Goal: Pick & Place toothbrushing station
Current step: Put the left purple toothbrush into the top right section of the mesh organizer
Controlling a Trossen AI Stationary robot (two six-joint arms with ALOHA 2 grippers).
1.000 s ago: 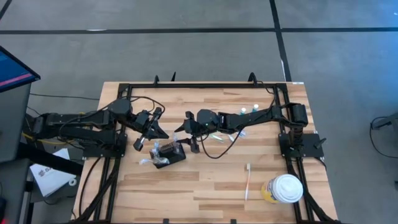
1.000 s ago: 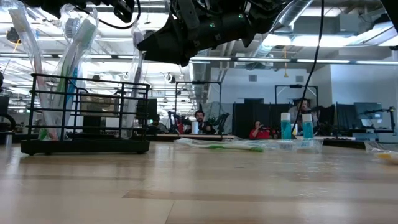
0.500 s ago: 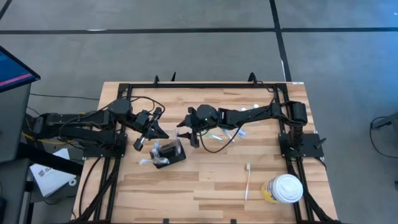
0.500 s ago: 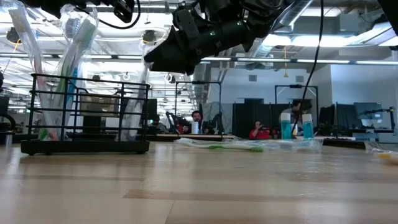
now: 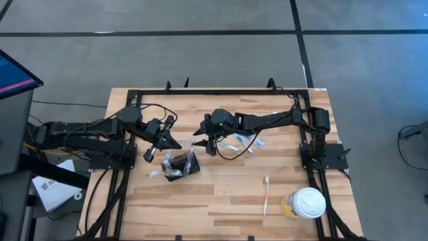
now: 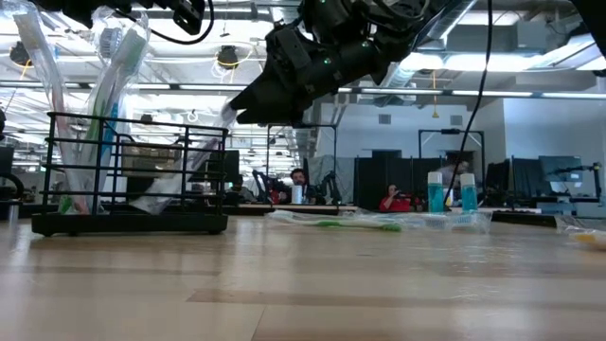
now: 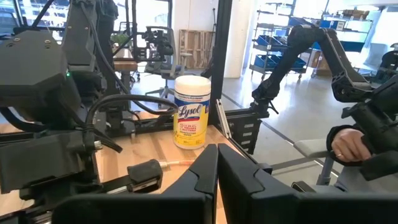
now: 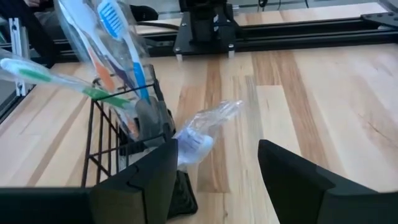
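The black wire holder stands at the table's middle left and holds several wrapped toothbrushes; it also shows in the low view and the right wrist view. One wrapped toothbrush slants against the holder's right end. My right gripper hangs open just above and to the right of that end, with its fingers on either side of the slanting brush. My left gripper is shut and empty just beyond the holder's far side.
More wrapped toothbrushes lie under my right arm. A loose toothbrush lies at the near right, beside a white-lidded yellow tub. Two small blue-green bottles stand at the far right. A person's hand shows beyond the table.
My right gripper has come down a little near the holder's right end, shifting slightly toward the table's far edge and to the right. The wrapped toothbrush that stood nearly upright at that end has tipped over and now slants across the holder.
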